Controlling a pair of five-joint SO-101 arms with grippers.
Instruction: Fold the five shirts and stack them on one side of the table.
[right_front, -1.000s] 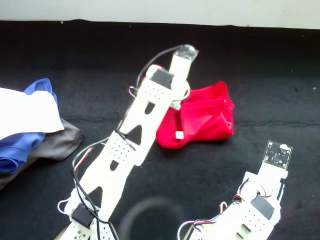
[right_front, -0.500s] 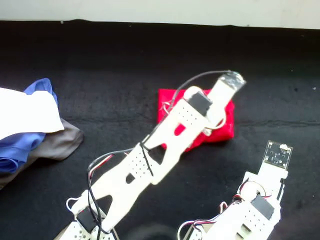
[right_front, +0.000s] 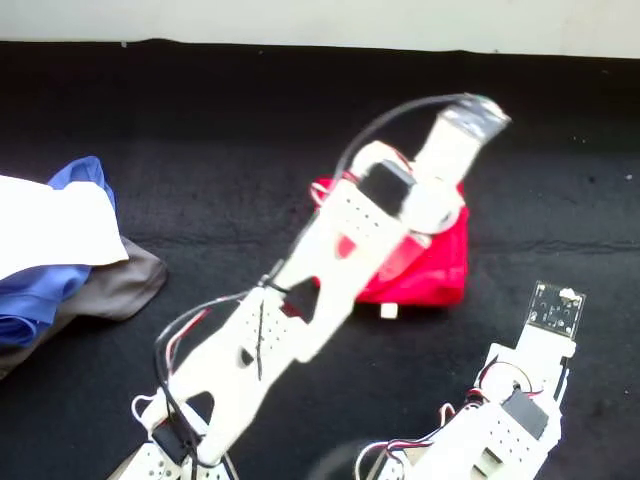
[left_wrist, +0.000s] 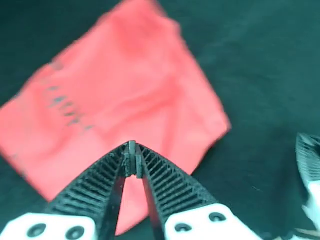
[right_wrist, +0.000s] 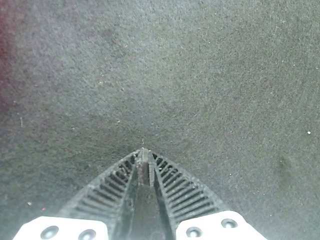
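Observation:
A red shirt (right_front: 432, 272) lies folded into a rough rectangle on the black table cover, right of centre, with a small white tag (right_front: 388, 311) at its near edge. My left arm (right_front: 340, 240) stretches diagonally over it and covers its left half. In the left wrist view my left gripper (left_wrist: 131, 159) is shut with nothing between its fingers, hovering above the red shirt (left_wrist: 115, 95). My right gripper (right_wrist: 144, 165) is shut over bare black cloth; its arm (right_front: 510, 420) rests at the near right.
A pile of shirts sits at the table's left edge: a white one (right_front: 50, 225) on top, then blue (right_front: 40, 290) and grey (right_front: 115, 288). The table's far edge (right_front: 320, 42) meets a pale wall.
My left arm swung right across the red shirt. The shirt went from a bunched heap to a flatter rectangle, its tag now at the near edge. The right arm stayed still.

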